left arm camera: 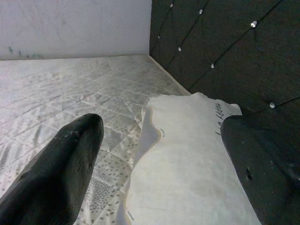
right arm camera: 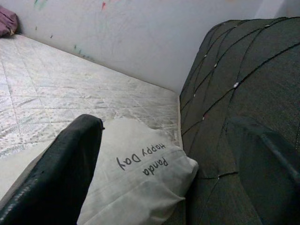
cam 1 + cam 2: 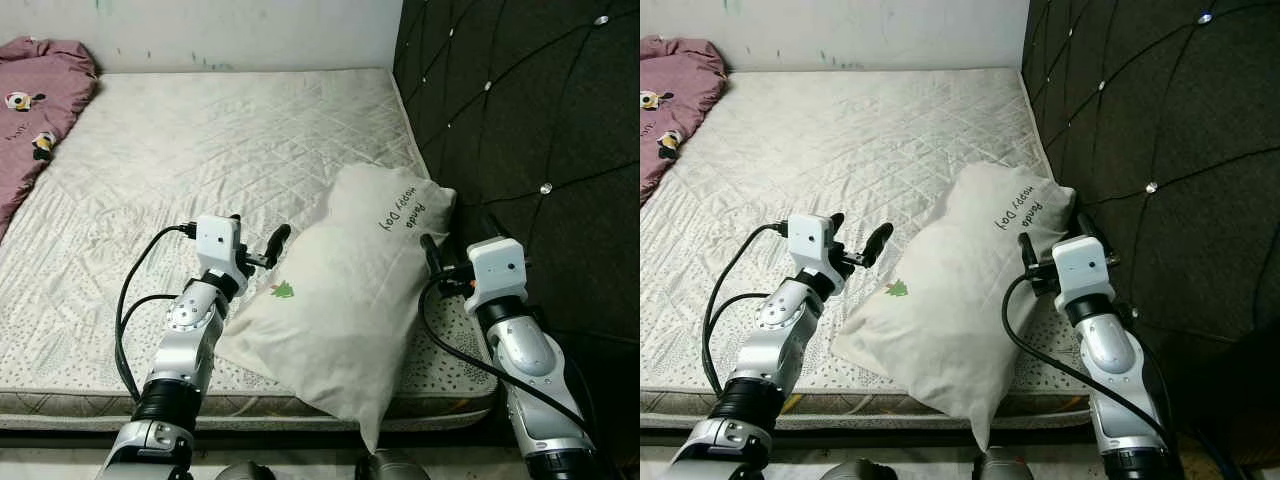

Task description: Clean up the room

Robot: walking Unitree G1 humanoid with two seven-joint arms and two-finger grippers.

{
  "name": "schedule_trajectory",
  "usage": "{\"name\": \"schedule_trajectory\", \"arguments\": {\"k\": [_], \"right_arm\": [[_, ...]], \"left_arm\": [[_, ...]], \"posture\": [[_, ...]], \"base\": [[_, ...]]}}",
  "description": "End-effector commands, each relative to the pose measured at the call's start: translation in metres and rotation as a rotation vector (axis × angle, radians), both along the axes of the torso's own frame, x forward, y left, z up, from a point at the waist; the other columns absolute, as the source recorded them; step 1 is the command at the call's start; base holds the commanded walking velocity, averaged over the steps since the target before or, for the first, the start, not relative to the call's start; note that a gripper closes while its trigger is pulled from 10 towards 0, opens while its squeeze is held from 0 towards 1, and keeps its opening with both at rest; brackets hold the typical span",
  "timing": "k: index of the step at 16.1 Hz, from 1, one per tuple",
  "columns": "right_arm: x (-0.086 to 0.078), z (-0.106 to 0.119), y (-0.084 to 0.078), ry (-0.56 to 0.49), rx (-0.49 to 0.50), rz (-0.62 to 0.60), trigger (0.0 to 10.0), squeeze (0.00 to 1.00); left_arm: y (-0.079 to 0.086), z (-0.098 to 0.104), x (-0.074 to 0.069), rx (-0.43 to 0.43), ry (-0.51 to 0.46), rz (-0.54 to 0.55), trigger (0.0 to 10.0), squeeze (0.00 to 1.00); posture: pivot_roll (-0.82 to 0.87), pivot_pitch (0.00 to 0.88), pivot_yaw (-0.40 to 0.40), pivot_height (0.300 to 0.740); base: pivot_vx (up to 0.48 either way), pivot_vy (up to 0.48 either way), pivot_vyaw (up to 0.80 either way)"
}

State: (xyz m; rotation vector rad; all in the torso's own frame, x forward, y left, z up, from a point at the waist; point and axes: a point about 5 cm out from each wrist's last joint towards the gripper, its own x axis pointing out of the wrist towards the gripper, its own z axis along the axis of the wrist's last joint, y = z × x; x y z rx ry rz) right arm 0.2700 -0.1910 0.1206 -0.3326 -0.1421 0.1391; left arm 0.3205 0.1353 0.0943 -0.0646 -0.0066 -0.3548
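Note:
A cream pillow (image 3: 350, 290) with black lettering and a small green tree print lies on the mattress (image 3: 220, 150) close to the dark headboard. Its near corner hangs over the mattress's front edge. My left gripper (image 3: 258, 235) is open at the pillow's left edge, fingers spread well above the mattress. In the left wrist view the pillow (image 1: 187, 168) lies between and beyond the two fingers. My right gripper (image 3: 460, 240) is open at the pillow's right side, one finger above the pillow's edge and the other by the headboard. The right wrist view shows the pillow's lettered end (image 2: 140, 173).
A black tufted headboard (image 3: 530, 120) rises along the right side. A pink patterned quilt (image 3: 35, 100) is bunched at the mattress's far left corner. A pale wall (image 3: 250, 30) runs behind the bed. The quilted mattress stretches bare across the middle and left.

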Motion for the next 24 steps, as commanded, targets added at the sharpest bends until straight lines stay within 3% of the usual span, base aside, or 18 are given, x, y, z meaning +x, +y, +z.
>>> {"name": "schedule_trajectory", "arguments": {"k": [1,17,22,24], "right_arm": [[-0.001,0.003,-0.005,-0.013,0.002,-0.025,10.0,0.00],[0.015,0.009,-0.001,-0.045,0.013,-0.018,10.0,0.00],[0.027,0.034,0.020,-0.098,0.058,0.076,10.0,0.00],[0.035,0.046,0.037,-0.095,0.150,0.120,10.0,0.00]], "left_arm": [[-0.001,0.003,0.003,0.015,-0.012,-0.009,10.0,0.00],[0.001,0.011,0.014,0.002,-0.046,0.034,10.0,0.00],[0.016,0.015,0.006,0.013,-0.090,0.089,10.0,0.00],[0.026,0.012,0.000,0.031,-0.089,0.122,10.0,0.00]], "posture": [[-0.26,0.009,0.062,0.740],[-0.24,0.000,0.049,0.740],[-0.16,0.000,0.004,0.740],[-0.11,0.000,-0.013,0.740]], "base": [[0.000,0.000,0.00],[0.000,0.000,0.00],[0.000,0.000,0.00],[0.000,0.000,0.00]]}}
